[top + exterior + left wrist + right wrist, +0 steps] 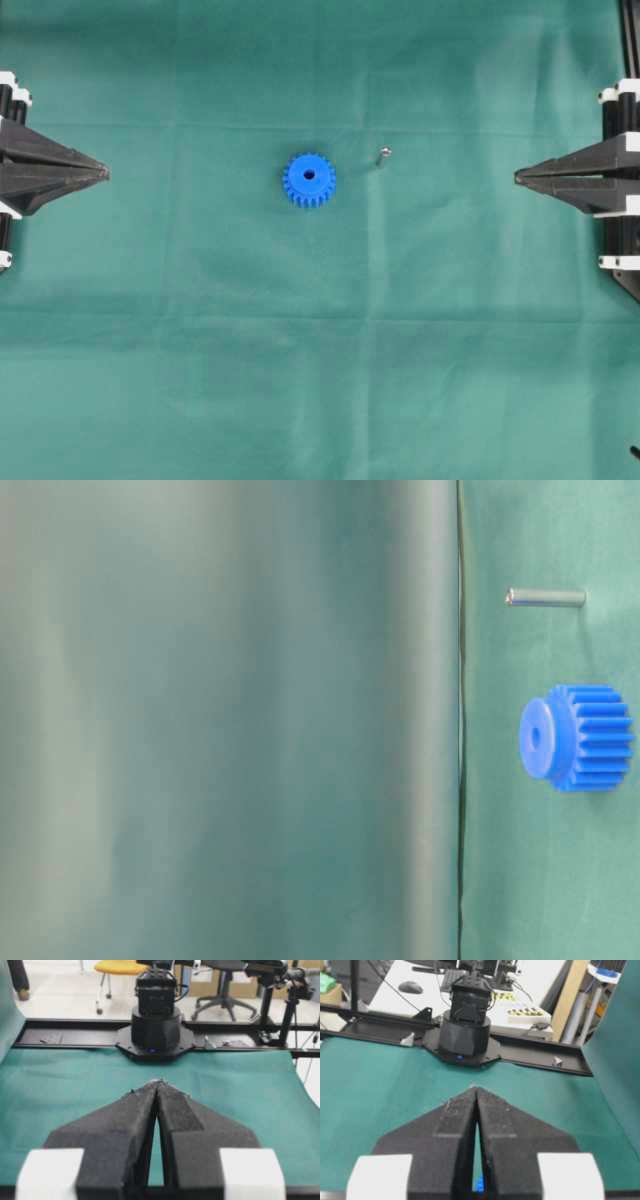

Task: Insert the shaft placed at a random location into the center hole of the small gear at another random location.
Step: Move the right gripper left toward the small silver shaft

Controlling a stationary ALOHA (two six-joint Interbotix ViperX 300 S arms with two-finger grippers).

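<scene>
The small blue gear (pixel 309 180) lies flat on the green cloth near the middle, its center hole (pixel 308 176) facing up. The shaft (pixel 382 155) stands on the cloth just right of the gear, apart from it. In the table-level view the gear (pixel 578 738) and the shaft (pixel 546 597) show at the right. My left gripper (pixel 106 172) is shut and empty at the far left edge. My right gripper (pixel 517 178) is shut and empty at the far right. In the wrist views both grippers (pixel 159 1081) (pixel 476 1088) have tips touching; a sliver of the gear (pixel 479 1183) shows between the right fingers.
The green cloth (pixel 320 350) covers the table. The opposite arm's base (pixel 155 1030) stands at the far edge in the left wrist view, and the other base (pixel 466 1030) in the right wrist view. A green backdrop (pixel 230 720) fills the left of the table-level view.
</scene>
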